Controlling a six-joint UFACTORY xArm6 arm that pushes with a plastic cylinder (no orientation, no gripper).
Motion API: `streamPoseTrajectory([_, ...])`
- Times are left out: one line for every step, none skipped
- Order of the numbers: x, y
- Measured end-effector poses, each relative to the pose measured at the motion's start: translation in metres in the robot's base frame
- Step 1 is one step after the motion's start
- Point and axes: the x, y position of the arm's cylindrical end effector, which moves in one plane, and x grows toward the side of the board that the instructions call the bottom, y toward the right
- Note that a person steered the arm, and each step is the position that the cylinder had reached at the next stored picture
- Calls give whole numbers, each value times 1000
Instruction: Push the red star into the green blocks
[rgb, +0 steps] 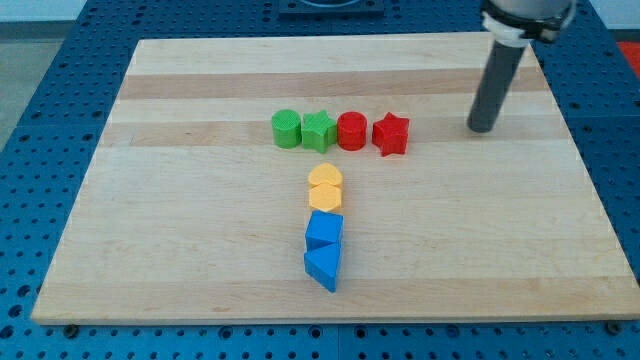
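Star (391, 134), red, lies at about 9 o'clock from my tip (482, 129), well apart. No pincer shows, so its opening cannot be told. The star nearly touches the red cylinder (351, 131); farther toward 9 o'clock stand the green star (318, 131) and green cylinder (286, 129). The arm above the rod is cut off at the view's top. On the bench (520, 230), the lined-up yellow (325, 187) and blue blocks (323, 251) have shapes hard to make out.

Green cylinder (286, 129), green star (318, 131) — red cylinder (351, 131), red star (391, 134); yellow pair (325, 187), blue pair (323, 250) — pale wood board (180, 230).
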Motion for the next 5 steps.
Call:
streamPoseTrajectory([7, -29])
streamPoseTrajectory([17, -52])
streamPoseTrajectory([22, -74])
streamPoseTrajectory([22, -92])
streamPoseTrajectory([22, -106])
